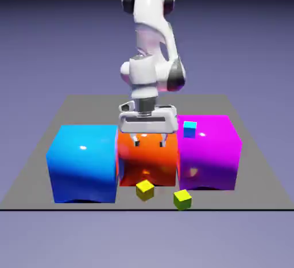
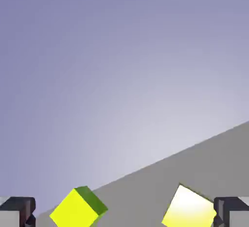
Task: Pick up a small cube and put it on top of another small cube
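Observation:
The small cube (image 1: 182,199), lime yellow-green, lies on the grey table (image 1: 69,108) near its front edge, in front of the magenta cube. In the hand view the small cube (image 2: 78,209) shows at the bottom left, with a green side face. My gripper (image 1: 149,141) hangs open over the orange cube, well behind and above the small cube, with nothing between its fingers (image 2: 19,211). In the hand view the gripper (image 2: 124,215) frames the table's edge. The other small cube shows in both views.
Three big glossy cubes stand in a row: blue (image 1: 83,163), orange (image 1: 146,163), magenta (image 1: 208,152). A tiny cyan-blue cube (image 1: 189,129) sits on the magenta one. A golden-yellow small cube (image 1: 144,190) (image 2: 189,210) lies in front of the orange cube.

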Available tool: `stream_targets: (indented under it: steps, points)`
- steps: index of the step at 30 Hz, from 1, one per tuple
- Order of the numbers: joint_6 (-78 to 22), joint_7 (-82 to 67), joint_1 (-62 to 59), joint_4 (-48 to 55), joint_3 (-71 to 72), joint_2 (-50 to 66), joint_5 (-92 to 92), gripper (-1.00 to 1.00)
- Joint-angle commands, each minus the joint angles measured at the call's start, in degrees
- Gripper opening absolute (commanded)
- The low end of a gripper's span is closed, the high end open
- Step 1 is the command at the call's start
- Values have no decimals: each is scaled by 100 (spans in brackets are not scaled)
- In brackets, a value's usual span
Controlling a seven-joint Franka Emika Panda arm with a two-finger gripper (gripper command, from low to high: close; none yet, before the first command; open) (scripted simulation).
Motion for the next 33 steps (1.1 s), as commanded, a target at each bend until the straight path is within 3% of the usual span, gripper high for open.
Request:
stream_targets:
  steps: [1, 17, 19, 22, 23, 27, 33]
  points:
    - [-162, 130, -57, 150, 59, 208, 99, 0]
    - [-2742, 2215, -1004, 2539, 996, 3530, 1682, 0]
    - [-2797, 2259, -1024, 2590, 1016, 3601, 1715, 0]
    - [-2060, 2069, -764, 2499, 1100, 4187, 1883, 0]
    - [-2060, 2068, -764, 2499, 1100, 4187, 1883, -100]
    - [-2805, 2250, -1020, 2588, 1013, 3596, 1712, -100]
    - [-4063, 1181, -347, 2362, 167, 2430, 1211, -100]
